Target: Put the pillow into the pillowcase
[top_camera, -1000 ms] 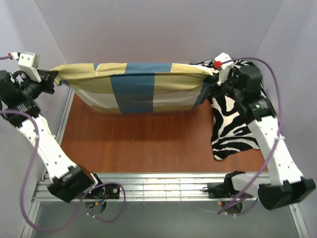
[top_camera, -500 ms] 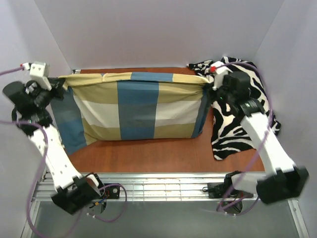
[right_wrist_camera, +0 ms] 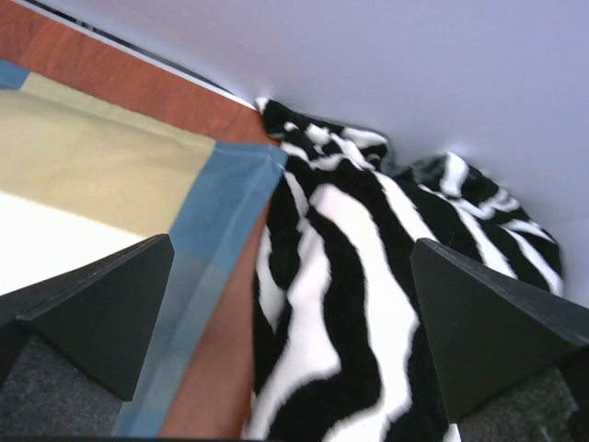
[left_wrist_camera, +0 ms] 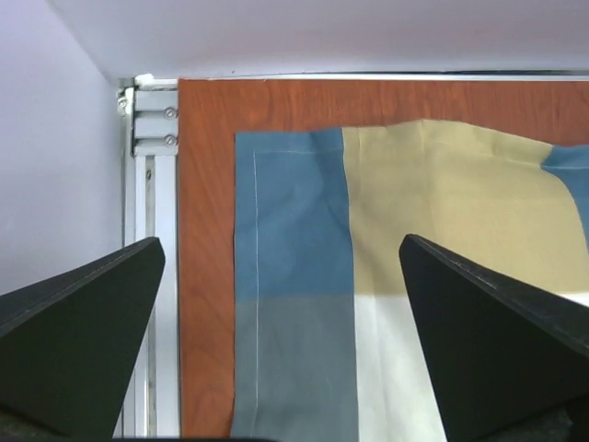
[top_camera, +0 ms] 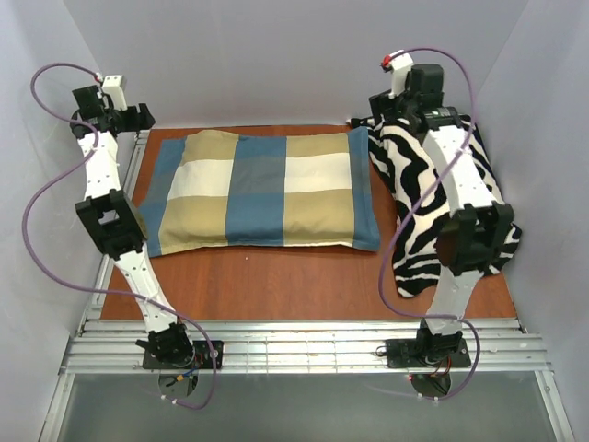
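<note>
On the table [top_camera: 276, 285], the pillowcase [top_camera: 267, 189] is lying flat and puffy, so the pillow is likely sitting inside. Beside it, a zebra cloth [top_camera: 433, 184] is lying. Both the left gripper [left_wrist_camera: 282, 241] and the right gripper [right_wrist_camera: 293, 241] are hanging wide open and should be lifting clear without catching corners.

No lettering, label, brand, number or sign can be read in any view. The blue, tan and cream checked fabric pillowcase [top_camera: 267, 189] and the black-and-white zebra-striped cloth [top_camera: 409, 175] carry pattern only.
</note>
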You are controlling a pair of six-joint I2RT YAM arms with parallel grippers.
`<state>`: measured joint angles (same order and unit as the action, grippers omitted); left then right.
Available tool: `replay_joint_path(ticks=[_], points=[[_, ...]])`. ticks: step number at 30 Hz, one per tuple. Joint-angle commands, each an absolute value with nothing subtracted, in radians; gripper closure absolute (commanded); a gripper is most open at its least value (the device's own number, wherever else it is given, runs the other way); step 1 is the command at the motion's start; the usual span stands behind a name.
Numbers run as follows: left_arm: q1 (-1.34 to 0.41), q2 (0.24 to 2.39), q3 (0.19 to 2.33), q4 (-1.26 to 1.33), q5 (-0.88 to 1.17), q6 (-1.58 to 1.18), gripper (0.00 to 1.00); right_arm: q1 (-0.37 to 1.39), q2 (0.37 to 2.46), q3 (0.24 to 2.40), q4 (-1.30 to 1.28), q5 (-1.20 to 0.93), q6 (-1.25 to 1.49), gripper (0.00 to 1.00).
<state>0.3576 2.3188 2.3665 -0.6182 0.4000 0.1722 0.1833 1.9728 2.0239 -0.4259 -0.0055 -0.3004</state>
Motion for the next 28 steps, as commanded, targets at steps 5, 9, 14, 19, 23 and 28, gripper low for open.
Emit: replay_joint_path(ticks=[5, 9, 14, 19, 23, 28], points=[[0.364, 1.755, 1.852, -0.806, 0.458, 0.195, 0.02, 0.161, 1.516, 1.625, -0.538, -0.234, -0.354, 0.02], [0.364, 1.659, 1.657, -0.910, 0.577, 0.226, 0.02, 0.147, 1.367, 1.341, -0.552, -0.287, -0.301, 0.01], [0.333, 1.490, 1.282, -0.833, 0.568, 0.264, 0.02, 0.089, 1.168, 0.993, -0.523, -0.377, -0.171, 0.01], [0.310, 1.327, 1.074, -0.735, 0.514, 0.282, 0.02, 0.028, 1.011, 0.833, -0.506, -0.396, -0.166, 0.01], [0.301, 1.292, 1.012, -0.718, 0.509, 0.269, 0.02, 0.011, 0.966, 0.781, -0.506, -0.393, -0.164, 0.01], [0.301, 1.281, 1.025, -0.695, 0.531, 0.262, 0.02, 0.011, 0.948, 0.770, -0.506, -0.393, -0.153, 0.01]])
